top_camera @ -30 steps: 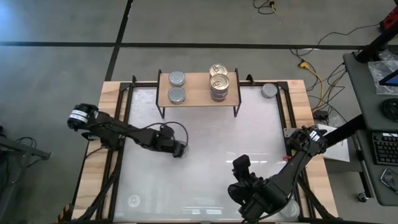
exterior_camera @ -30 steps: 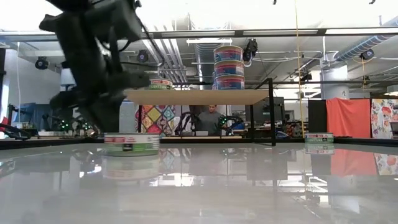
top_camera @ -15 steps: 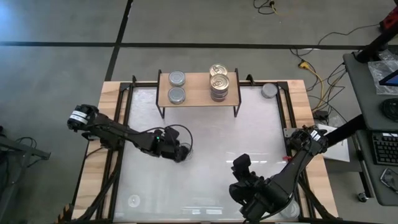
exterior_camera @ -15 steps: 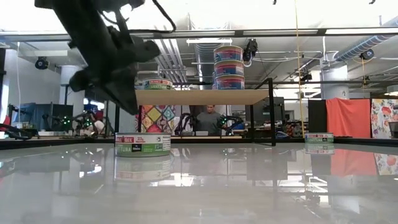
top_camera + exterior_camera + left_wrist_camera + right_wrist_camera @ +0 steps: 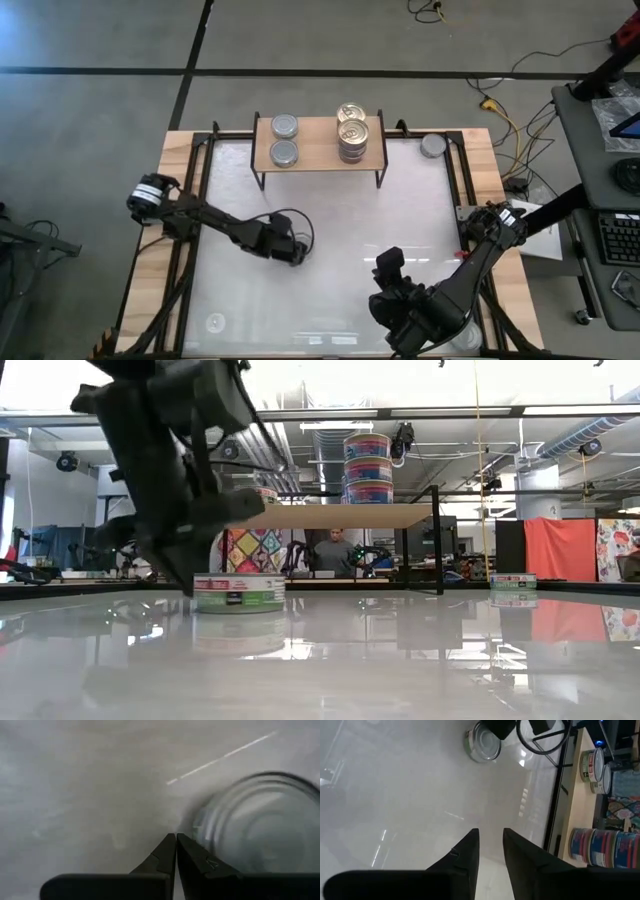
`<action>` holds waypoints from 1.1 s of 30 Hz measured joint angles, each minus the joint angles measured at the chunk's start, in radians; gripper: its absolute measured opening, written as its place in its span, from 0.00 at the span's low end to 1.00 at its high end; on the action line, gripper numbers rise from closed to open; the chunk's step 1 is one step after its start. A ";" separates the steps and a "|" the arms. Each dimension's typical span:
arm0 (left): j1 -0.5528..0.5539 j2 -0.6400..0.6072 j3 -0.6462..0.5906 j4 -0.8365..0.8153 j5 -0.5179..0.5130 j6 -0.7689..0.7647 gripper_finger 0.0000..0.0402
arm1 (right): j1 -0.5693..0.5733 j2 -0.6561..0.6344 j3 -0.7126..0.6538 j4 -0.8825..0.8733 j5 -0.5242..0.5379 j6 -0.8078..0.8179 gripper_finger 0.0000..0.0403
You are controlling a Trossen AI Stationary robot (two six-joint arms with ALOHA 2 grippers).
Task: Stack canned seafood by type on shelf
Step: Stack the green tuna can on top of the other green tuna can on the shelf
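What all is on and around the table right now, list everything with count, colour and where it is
Gold-lidded tins: at least four, two stacks, right end of the shelf.
Silver-lidded tins: two, side by side, left end of the shelf.
Loose tin: one, silver lid, green label, on the table by the left gripper.
Corner tin: one, silver lid, table's far right corner.
Shelf: one, light wood, black legs, far edge.
Table: one, white top, wood rim.
Person: one, in the room behind.
Left gripper: shut, beside the loose tin.
Right gripper: slightly open, empty, near edge.
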 joint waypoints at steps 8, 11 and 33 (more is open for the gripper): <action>-0.075 -0.009 0.067 0.001 0.022 0.045 0.00 | 0.000 0.000 0.000 0.001 0.008 -0.013 0.18; -0.133 -0.009 0.096 0.003 0.009 0.098 0.00 | 0.003 0.000 -0.001 -0.005 0.006 -0.033 0.20; -0.522 0.002 0.129 0.103 -0.447 0.121 0.00 | -0.116 -0.169 -0.637 0.995 -0.141 -0.163 0.68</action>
